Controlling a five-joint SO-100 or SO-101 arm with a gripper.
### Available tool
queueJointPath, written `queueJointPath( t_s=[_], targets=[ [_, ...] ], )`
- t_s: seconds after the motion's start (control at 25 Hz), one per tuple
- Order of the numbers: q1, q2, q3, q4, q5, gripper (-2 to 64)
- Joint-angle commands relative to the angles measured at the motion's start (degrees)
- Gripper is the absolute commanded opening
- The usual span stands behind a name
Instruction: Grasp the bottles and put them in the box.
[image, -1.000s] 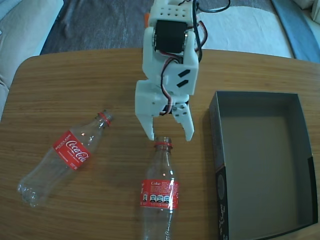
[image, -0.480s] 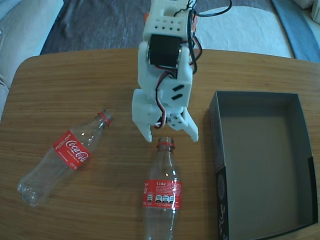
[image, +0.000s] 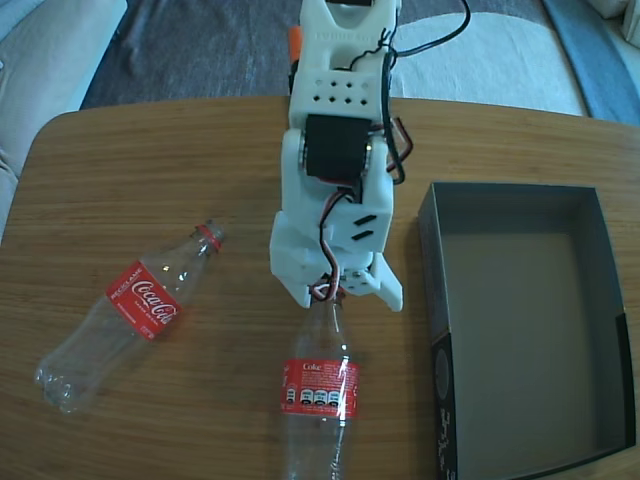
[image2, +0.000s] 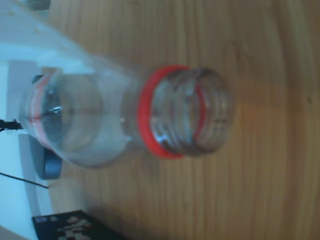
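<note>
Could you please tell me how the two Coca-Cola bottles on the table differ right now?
In the fixed view the left bottle lies diagonally, neck toward upper right, clear of the arm; the near bottle points straight up the picture, its neck between the gripper's jaws. The left label shows the script logo, the near one small print. Both are clear, capless, red-ringed and outside the box.

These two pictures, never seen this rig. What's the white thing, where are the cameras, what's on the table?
The white thing is a small robot arm whose gripper hangs over the neck of one empty bottle. The fixed view looks down on the wooden table; the wrist view rides on the arm and shows that bottle's open mouth up close. A second bottle lies to the left in the fixed view, an empty box to the right. The jaws straddle the neck; a grip cannot be confirmed.
</note>
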Motion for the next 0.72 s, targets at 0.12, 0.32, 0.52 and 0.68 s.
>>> queueJointPath(
  t_s=[0.12,0.32,0.52,0.68],
  targets=[
    [-1.23,-0.35,-2.99,-0.26,2.29,47.7],
    [-1.05,-0.53,-1.67,-0.26,2.29,47.7],
    [-0.62,-0.53,-0.35,-0.26,2.29,47.7],
    [-0.53,-0.53,0.88,-0.26,2.29,47.7]
  ],
)
